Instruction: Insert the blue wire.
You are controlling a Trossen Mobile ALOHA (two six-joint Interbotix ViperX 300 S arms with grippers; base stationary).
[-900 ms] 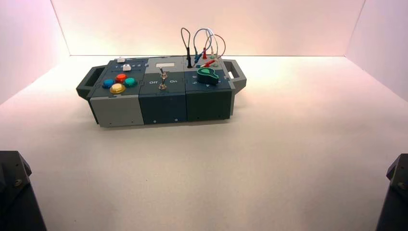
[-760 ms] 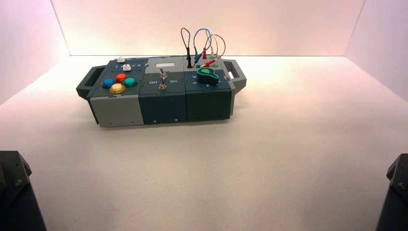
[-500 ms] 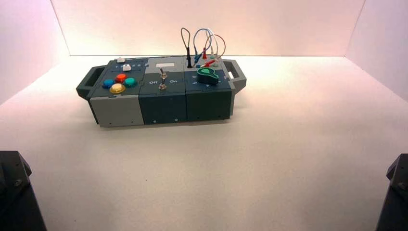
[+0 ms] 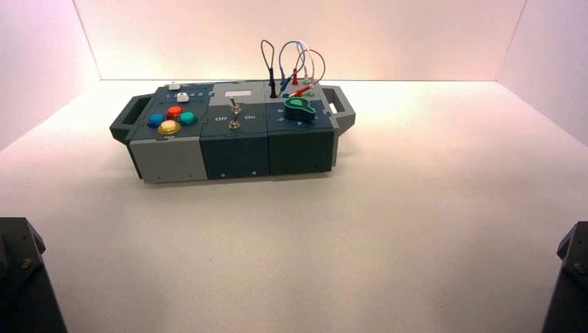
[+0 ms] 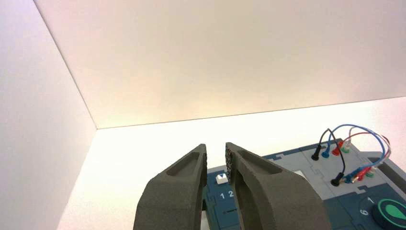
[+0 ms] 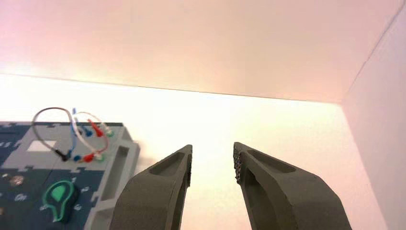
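Observation:
The blue wire (image 4: 283, 61) arches in a pale loop over the back right corner of the box (image 4: 232, 149), between a dark wire (image 4: 267, 52) and a reddish wire (image 4: 319, 64). In the left wrist view the blue wire (image 5: 335, 130) has one blue plug (image 5: 326, 153) upright in a back socket. Its other plug (image 5: 354, 174) lies slanted beside a red plug; I cannot tell whether it is seated. The right wrist view shows the blue wire (image 6: 73, 125) edge-on. My left gripper (image 5: 215, 146) and right gripper (image 6: 213, 146) are both open, hold nothing and stay far short of the box.
On the box top are a green knob (image 4: 299, 108), a toggle switch (image 4: 235, 116), coloured buttons (image 4: 171, 119) and a white slider cap (image 5: 221, 178). Both arms sit parked at the near corners, left arm (image 4: 21, 277) and right arm (image 4: 572, 274). White walls enclose the table.

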